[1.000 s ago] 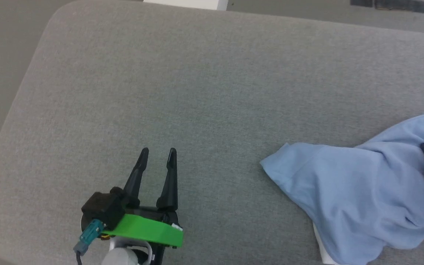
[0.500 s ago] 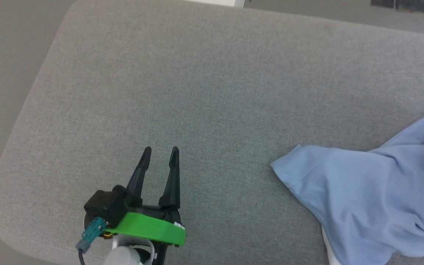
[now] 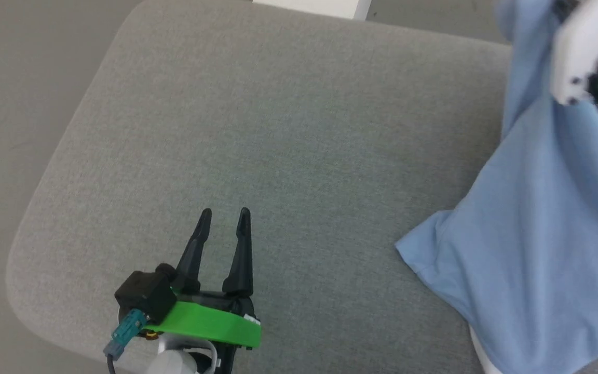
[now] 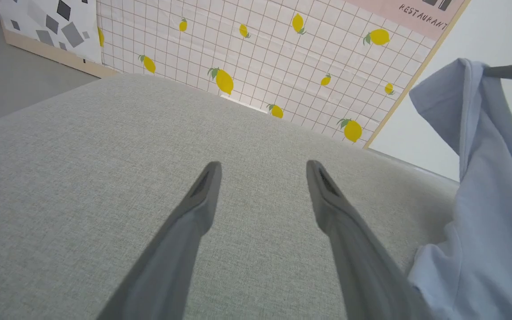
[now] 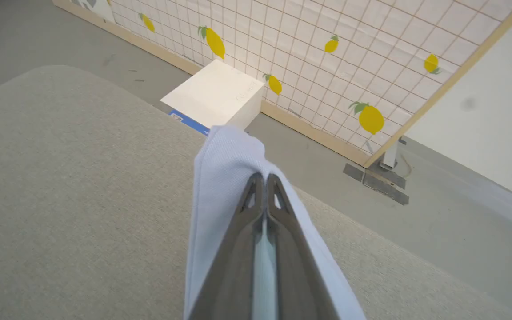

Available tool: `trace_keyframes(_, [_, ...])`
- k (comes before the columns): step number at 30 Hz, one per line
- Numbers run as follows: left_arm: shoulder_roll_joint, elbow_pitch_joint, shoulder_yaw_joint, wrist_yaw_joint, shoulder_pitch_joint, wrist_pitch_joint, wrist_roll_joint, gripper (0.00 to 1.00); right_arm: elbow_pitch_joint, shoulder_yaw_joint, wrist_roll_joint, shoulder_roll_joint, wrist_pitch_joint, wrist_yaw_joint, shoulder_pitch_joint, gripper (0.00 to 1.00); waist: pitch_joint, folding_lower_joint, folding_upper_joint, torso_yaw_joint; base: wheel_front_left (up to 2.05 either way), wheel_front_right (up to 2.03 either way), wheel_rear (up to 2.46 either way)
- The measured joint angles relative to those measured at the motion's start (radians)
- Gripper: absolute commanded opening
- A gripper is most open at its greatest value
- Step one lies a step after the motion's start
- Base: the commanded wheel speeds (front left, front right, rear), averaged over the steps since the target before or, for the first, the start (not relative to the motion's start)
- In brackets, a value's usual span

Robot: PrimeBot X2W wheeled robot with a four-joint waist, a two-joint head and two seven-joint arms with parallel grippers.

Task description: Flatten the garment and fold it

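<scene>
The grey fabric-covered desk (image 3: 278,130) carries the light blue short-sleeved shirt (image 3: 538,249) at its right side. The shirt's lower part lies on the desk, and its upper part is held up above it. The right end effector (image 5: 265,180) is clamped on a fold of the shirt's edge above the desk, probably so the cloth hangs out before it is laid flat. The left end effector (image 3: 225,213) hovers with its fingers wide and empty over the desk's near left part, likely kept free to take a second corner.

The garment (image 3: 538,234) is soft, thin blue cloth with a tiny knit pattern, and it is not shiny. The big pad (image 3: 278,130) is grey woven cloth that looks a bit rough. The left gripper (image 3: 223,214) has smooth, dull black plastic fingers (image 3: 240,259) and a smooth green plastic band (image 3: 205,324).
</scene>
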Motion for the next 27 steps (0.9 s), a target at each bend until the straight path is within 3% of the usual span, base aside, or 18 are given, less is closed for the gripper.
trace_keyframes(5, [0.000,-0.001,-0.030,0.001,-0.013,0.000,-0.013,1.00,0.148,0.075,-0.059,0.077,-0.085,0.000,-0.064,0.00,0.034,0.0000,0.0000,0.039,0.00,0.00,0.00])
trace_keyframes(14, [0.000,0.019,-0.086,0.005,-0.028,0.000,-0.056,1.00,0.433,0.120,-0.129,0.144,-0.216,0.000,-0.057,0.00,0.072,0.0000,0.0000,0.125,0.00,0.00,0.00])
trace_keyframes(16, [0.000,0.021,-0.087,0.010,-0.028,0.000,-0.057,1.00,0.477,0.129,-0.129,0.151,-0.226,0.000,-0.054,0.42,0.078,0.0000,-0.0001,0.137,0.00,0.00,0.00])
trace_keyframes(17, [0.000,0.023,-0.086,0.010,-0.028,0.000,-0.057,1.00,0.493,0.142,-0.128,0.154,-0.229,0.000,-0.055,0.98,0.079,0.0001,-0.0001,0.138,0.00,0.00,0.00])
trace_keyframes(22, [0.000,0.035,-0.070,0.014,-0.028,0.000,-0.053,1.00,0.520,0.176,-0.056,0.174,-0.270,0.000,-0.075,1.00,0.071,0.0000,-0.0001,0.124,0.00,0.00,0.00])
trace_keyframes(27, [0.000,0.042,-0.044,0.009,-0.021,0.000,-0.034,1.00,0.471,0.186,0.049,0.157,-0.345,0.000,-0.097,1.00,0.032,0.0001,-0.0001,0.095,0.00,0.00,0.00])
